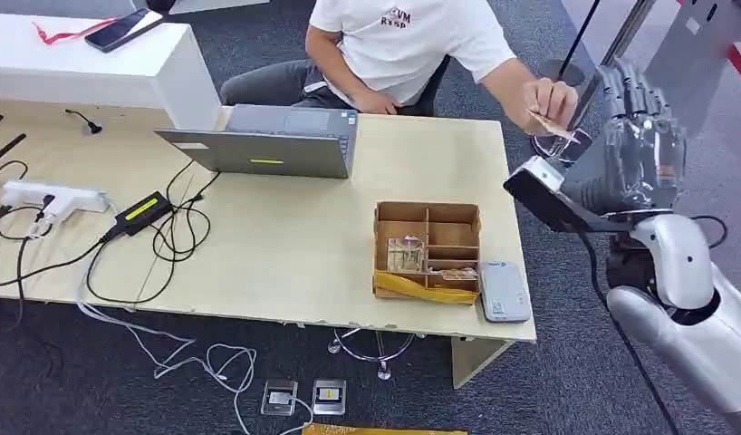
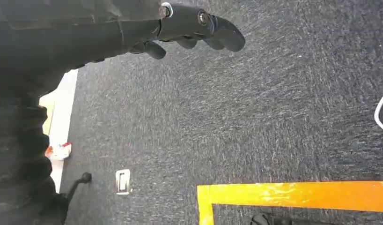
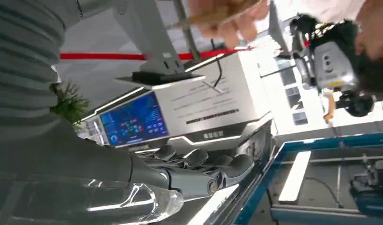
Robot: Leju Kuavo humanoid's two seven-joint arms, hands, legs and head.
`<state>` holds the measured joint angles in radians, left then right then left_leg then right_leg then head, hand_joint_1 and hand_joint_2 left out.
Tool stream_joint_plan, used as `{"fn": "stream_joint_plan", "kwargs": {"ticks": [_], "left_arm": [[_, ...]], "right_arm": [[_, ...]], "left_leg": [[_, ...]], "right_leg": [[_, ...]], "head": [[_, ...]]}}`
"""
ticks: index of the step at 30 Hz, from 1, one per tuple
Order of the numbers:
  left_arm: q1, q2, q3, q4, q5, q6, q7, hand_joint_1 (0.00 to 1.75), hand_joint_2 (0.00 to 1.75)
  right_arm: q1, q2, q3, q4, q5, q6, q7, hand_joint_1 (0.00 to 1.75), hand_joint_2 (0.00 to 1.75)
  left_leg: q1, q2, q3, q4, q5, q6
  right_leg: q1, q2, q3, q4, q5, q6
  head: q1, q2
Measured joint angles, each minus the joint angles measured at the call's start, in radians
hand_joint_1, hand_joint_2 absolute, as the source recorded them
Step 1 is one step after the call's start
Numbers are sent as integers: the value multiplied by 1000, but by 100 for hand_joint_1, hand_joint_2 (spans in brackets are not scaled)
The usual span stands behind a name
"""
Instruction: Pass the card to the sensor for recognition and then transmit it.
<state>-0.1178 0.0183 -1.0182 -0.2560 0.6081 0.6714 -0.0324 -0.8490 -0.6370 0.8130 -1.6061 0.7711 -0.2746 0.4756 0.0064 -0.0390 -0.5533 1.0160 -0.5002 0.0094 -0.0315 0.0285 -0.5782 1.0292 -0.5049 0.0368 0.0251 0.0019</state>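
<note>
Right hand [image 1: 640,136] raised, fingers apart, empty; person's hand [image 1: 548,101] holds card [image 1: 553,127].

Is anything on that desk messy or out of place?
Mostly the cables: they sprawl in loose loops over the table's left side and trail onto the floor. The cardboard box and laptop sit neatly.

The person's white T-shirt [image 1: 412,41] carries small red lettering on the chest, above the laptop [image 1: 276,142]; it is too blurred to read with certainty. The machine's blue screen [image 3: 133,123] and the grey panel [image 3: 213,103] beside it bear lines of print, illegible.
</note>
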Motion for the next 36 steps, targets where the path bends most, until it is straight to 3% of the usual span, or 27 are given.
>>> {"fn": "stream_joint_plan", "kwargs": {"ticks": [6, 15, 16, 17, 18, 36], "left_arm": [[3, 0, 0, 0, 10, 0, -12, 0, 175], [5, 1, 0, 0, 7, 0, -12, 0, 175], [6, 1, 0, 0, 7, 0, -11, 0, 175], [6, 2, 0, 0, 7, 0, -11, 0, 175], [6, 2, 0, 0, 7, 0, -11, 0, 175], [6, 8, 0, 0, 8, 0, -8, 0, 175]], "right_arm": [[-1, 56, 51, 25, -20, -13, -36, 0, 175], [13, 83, 93, 44, -42, -15, -48, 0, 175], [14, 84, 96, 46, -44, -15, -49, 24, 175], [16, 85, 100, 48, -45, -14, -52, 166, 175], [17, 85, 104, 50, -45, -13, -54, 175, 175], [45, 109, 116, 78, -43, 12, -71, 175, 175]], "left_leg": [[0, 0, 0, 0, 0, 0], [0, 1, 0, 0, 0, 0], [0, 1, 0, 0, 0, 0], [0, 1, 0, 0, 0, 0], [0, 1, 0, 0, 0, 0], [0, 1, 1, 0, 0, 0]], "right_leg": [[0, 0, 0, 0, 0, 0], [0, 1, 0, 0, 0, 0], [0, 1, 0, 0, 0, 0], [0, 1, 0, 0, 0, 0], [0, 1, 0, 0, 0, 0], [0, 1, 0, 0, 0, 0]], "head": [[0, 0], [0, 0], [0, 0], [0, 0], [0, 0], [0, 0]]}}
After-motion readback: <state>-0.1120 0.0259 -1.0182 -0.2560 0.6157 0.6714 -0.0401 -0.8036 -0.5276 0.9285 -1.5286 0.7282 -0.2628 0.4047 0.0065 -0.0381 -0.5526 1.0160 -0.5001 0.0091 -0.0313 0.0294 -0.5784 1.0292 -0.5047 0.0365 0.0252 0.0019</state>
